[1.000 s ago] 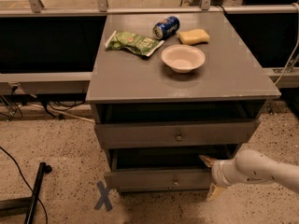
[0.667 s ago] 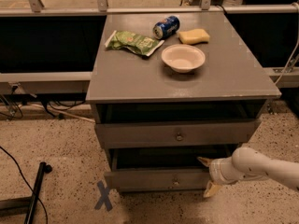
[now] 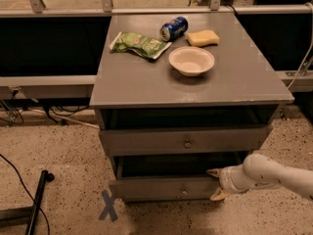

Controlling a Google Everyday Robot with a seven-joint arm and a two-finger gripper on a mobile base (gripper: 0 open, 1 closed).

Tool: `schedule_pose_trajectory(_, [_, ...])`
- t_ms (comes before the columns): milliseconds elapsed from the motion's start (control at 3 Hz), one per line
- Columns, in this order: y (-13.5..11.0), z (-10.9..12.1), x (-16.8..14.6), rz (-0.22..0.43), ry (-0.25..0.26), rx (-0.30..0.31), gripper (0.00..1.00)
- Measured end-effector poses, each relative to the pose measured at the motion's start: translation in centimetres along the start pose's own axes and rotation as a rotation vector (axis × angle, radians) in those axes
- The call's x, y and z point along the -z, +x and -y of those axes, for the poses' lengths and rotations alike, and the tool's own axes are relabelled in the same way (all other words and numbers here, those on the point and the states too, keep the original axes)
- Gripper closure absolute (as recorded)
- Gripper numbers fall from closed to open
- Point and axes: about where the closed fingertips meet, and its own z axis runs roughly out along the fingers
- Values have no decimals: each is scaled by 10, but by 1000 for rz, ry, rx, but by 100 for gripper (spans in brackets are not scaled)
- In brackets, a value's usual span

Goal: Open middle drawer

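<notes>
My claw (image 3: 215, 184) is low at the right end of the middle drawer (image 3: 156, 189). Its fingers are spread, one over the front's top edge and one by its lower corner. The drawer stands pulled out. To its left is open floor with a blue tape X (image 3: 108, 205). The upper drawer (image 3: 146, 142) juts out above. Farther back, the cabinet top (image 3: 146, 84) holds a white bowl (image 3: 191, 60), green chip bag (image 3: 139, 44), blue can (image 3: 173, 28) and yellow sponge (image 3: 203, 37).

Your middle drawer (image 3: 146, 142) looks like matt grey painted wood with a small shiny metal knob (image 3: 187, 143). The gripper (image 3: 216, 183), at the lower drawer's (image 3: 146, 189) right end, looks like smooth glossy white plastic, its spread fingers (image 3: 218, 195) a duller tan.
</notes>
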Motion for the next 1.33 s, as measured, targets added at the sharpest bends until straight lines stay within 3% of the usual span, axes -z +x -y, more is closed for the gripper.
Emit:
schedule_pose_trajectory(333, [1,-13,5,9,-24,3,36])
schedule_pose_trajectory(667, [4,-44,21,23,-63,-12,41])
schedule_pose_trajectory(1000, [6,-81,44,44,-109,-31,40])
schedule_pose_trajectory(1333, [-3,-97,74,69,-124,-17,38])
